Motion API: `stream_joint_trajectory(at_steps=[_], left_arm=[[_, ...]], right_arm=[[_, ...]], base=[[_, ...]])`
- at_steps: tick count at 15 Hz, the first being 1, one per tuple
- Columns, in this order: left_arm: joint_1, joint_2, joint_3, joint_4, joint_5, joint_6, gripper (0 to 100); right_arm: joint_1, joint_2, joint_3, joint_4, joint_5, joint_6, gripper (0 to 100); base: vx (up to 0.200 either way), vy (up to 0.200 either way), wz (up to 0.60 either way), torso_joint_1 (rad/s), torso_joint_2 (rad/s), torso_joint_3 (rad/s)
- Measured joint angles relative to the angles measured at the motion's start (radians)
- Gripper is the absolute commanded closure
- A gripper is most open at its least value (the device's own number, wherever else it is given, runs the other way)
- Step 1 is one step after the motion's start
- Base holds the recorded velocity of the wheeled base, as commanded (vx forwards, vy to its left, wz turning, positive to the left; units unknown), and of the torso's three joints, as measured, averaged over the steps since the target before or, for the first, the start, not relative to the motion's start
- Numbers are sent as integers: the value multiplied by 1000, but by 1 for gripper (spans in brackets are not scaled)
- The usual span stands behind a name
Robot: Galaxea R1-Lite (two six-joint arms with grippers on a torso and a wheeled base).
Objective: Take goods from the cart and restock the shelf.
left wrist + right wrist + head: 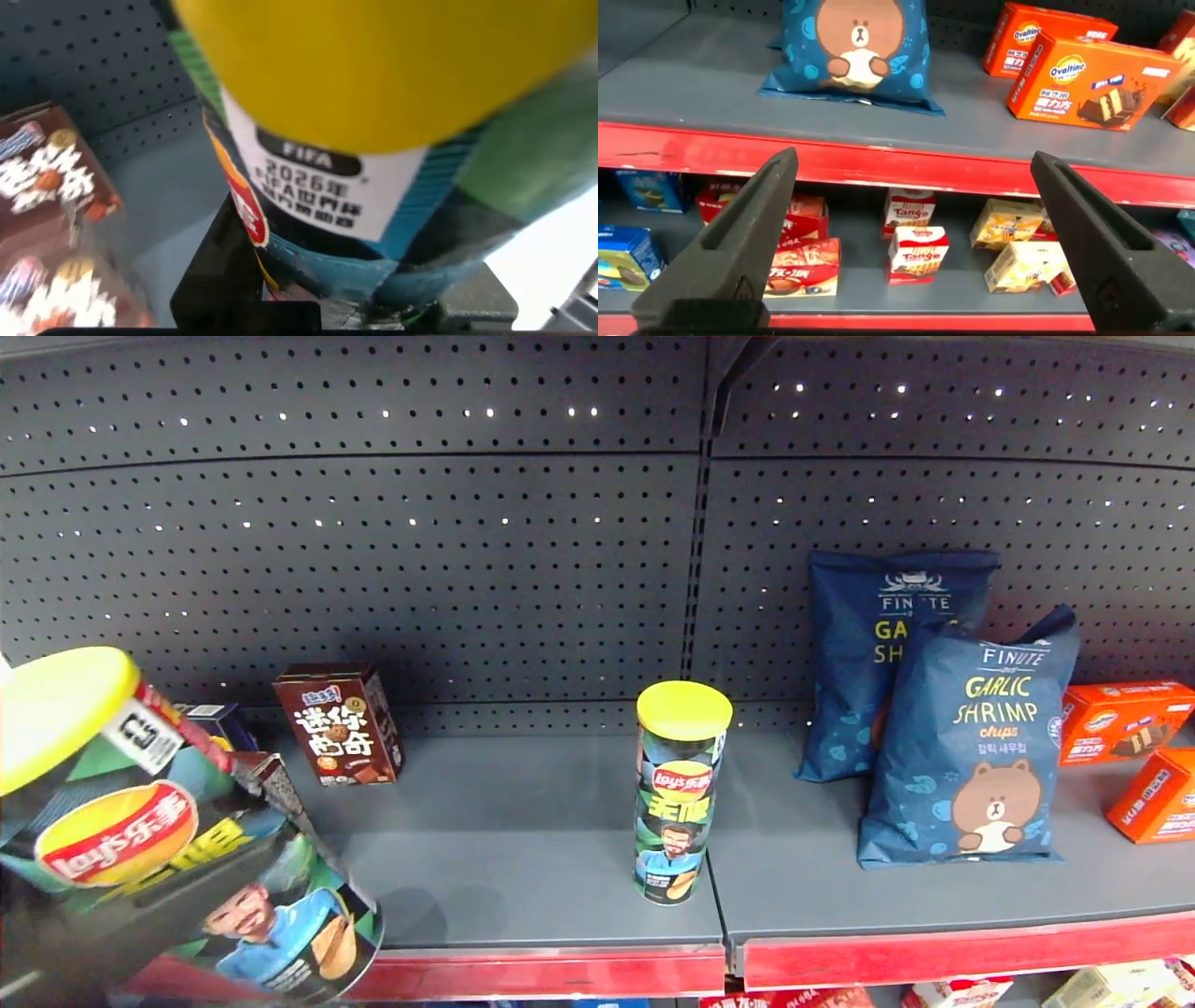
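The grey shelf [523, 840] is where my load goes, and its widest bare stretch lies at two o'clock from that load. The two blue shrimp-chip bags [971, 747] lean at three o'clock on the board, well clear of that stretch.

My left claw [355, 303] is pinching the crisp can [168, 840] around the middle of its body. The can hangs tilted at eight o'clock in the head view, in front of the shelf's red lip, with its yellow lid leaning toward ten.

I judge the step to be setting it down. First I should bring it upright, then carry it in high enough that the base clears the lip. The standing can [680, 793] marks the row, so I would aim just to its nine o'clock side, apart from it. The brown biscuit box [341, 723] sits at ten o'clock from that spot, and my wrist should pass clear of it. I should let go only once the base is flat.

My right claw [910, 252] is spread wide, holding nothing, and faces the shelf edge.
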Motion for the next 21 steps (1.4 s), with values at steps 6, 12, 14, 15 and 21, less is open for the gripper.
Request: stream_joint_trajectory(at_steps=[6,12,14,15,21], left_arm=[[-48,369,-103,-209,3,40,100],[-99,689,-277,-348,0,88,100],[-108,763,-336,-351,-1,86,100],[-113,791,-367,-336,-4,86,100],[-163,929,-559,-257,-53,81,100]], right_arm=[[0,0,0,1,42,14,0],[0,1,0,2,38,0,0],[0,1,0,1,36,-3,0],[0,1,0,2,35,-3,0],[0,3,0,1,35,-6,0]], base=[[0,0,0,0,0,0],[0,0,0,0,0,0],[0,0,0,0,0,0],[0,0,0,0,0,0],[0,0,0,0,0,0]])
